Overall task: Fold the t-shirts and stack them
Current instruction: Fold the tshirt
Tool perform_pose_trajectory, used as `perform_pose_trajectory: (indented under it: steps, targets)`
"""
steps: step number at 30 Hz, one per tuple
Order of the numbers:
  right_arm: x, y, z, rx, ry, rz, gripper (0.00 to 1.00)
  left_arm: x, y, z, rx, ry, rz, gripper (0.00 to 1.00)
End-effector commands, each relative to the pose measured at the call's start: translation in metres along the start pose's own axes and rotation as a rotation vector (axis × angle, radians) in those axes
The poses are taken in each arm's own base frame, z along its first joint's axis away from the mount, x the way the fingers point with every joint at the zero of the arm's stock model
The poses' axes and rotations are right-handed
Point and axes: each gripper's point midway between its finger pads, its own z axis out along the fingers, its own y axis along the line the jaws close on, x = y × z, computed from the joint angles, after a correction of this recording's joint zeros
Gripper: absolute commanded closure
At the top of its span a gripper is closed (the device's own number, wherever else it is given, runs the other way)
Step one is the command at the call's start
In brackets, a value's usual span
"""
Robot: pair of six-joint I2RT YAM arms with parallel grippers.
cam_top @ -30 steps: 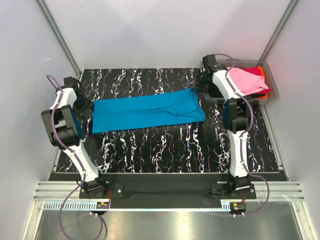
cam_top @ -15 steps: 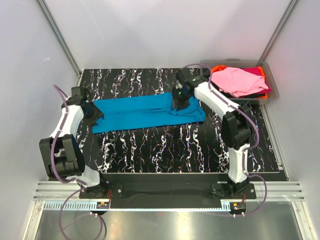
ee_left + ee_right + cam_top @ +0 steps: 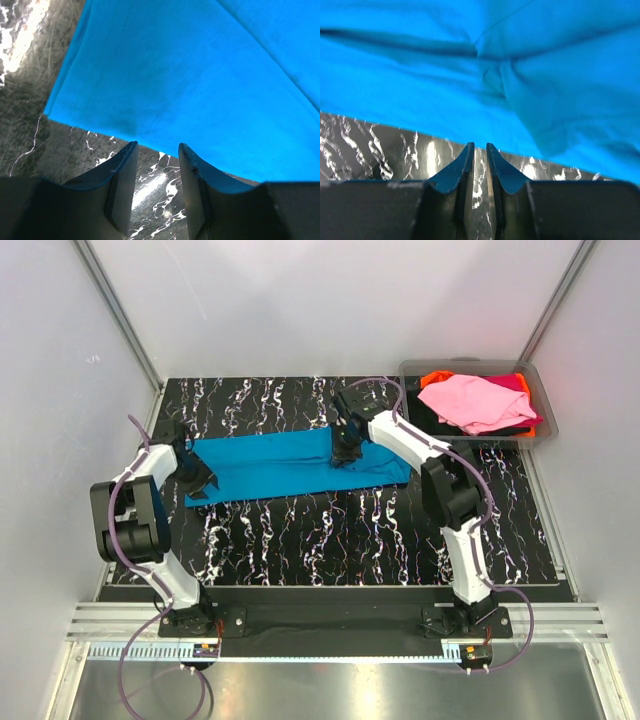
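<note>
Turquoise t-shirt: folded into a long band, lying flat on the mat; runs from 9 o'clock to 3 o'clock across the mat's 12 o'clock half; creased and bunched toward its 3 o'clock end.
Left gripper: low over the mat at the band's 9 o'clock end; jaws partly spread, nothing between them; fingertips at the cloth's near hem, contact not clear.
Right gripper: over the band, right of its middle; jaws drawn almost together, a thin slit between them, mat showing through it; no cloth pinched; tips above the cloth, short of the hem's edge.
Mat: black, white marbled veins; covers the table top.
Bin: clear grey plastic, at 2 o'clock from the mat's centre, apart from the band.
Pink t-shirt: loose, unfolded, topmost in the bin.
Orange t-shirt: under the pink, showing at the bin's 11 o'clock corner.
Magenta t-shirt: under the pink, at the bin's 1 o'clock side.
Black t-shirt: lowest visible, at the bin's 8 o'clock side.
</note>
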Motion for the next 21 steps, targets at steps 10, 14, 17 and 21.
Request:
perform_pose_trajectory:
  steps: [10, 14, 17, 21]
  targets:
    - [-0.044, 0.015, 0.036, -0.012, -0.079, 0.027, 0.79, -0.032, -0.022, 0.003, 0.043, -0.047, 0.02, 0.58]
    - [-0.052, 0.014, 0.049, 0.002, -0.087, 0.018, 0.79, -0.026, -0.015, 0.01, 0.009, -0.019, 0.017, 0.57]
    - [-0.057, 0.014, 0.056, 0.009, -0.086, 0.004, 0.78, -0.023, -0.014, 0.009, 0.012, -0.009, 0.022, 0.58]
    - [-0.066, 0.027, 0.047, -0.027, -0.087, -0.002, 0.77, -0.022, -0.017, -0.002, 0.034, -0.029, 0.03, 0.57]
